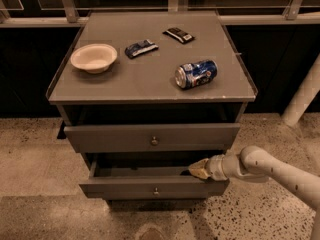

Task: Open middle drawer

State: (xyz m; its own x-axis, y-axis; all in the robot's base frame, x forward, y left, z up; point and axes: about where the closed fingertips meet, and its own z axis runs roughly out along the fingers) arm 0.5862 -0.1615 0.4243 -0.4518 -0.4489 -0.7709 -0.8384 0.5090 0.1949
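The middle drawer [125, 188] of the grey cabinet is pulled partly out toward me. Its flat grey front carries a small round knob [156, 190], and a strip of its plain grey interior [145, 171] shows behind the front. My gripper [196, 169] comes in from the right on a white arm [270, 166]. Its yellowish tip rests at the top edge of the drawer front, near the right end, just inside the drawer. The top drawer [115, 136] above is slightly out. The lowest drawer is hidden under the middle drawer.
On the cabinet top [140, 84] lie a white bowl [93, 57], a blue can on its side [196, 74], a blue packet [141, 48] and a dark packet [178, 35]. A white post [302, 96] stands at the right. The floor is speckled.
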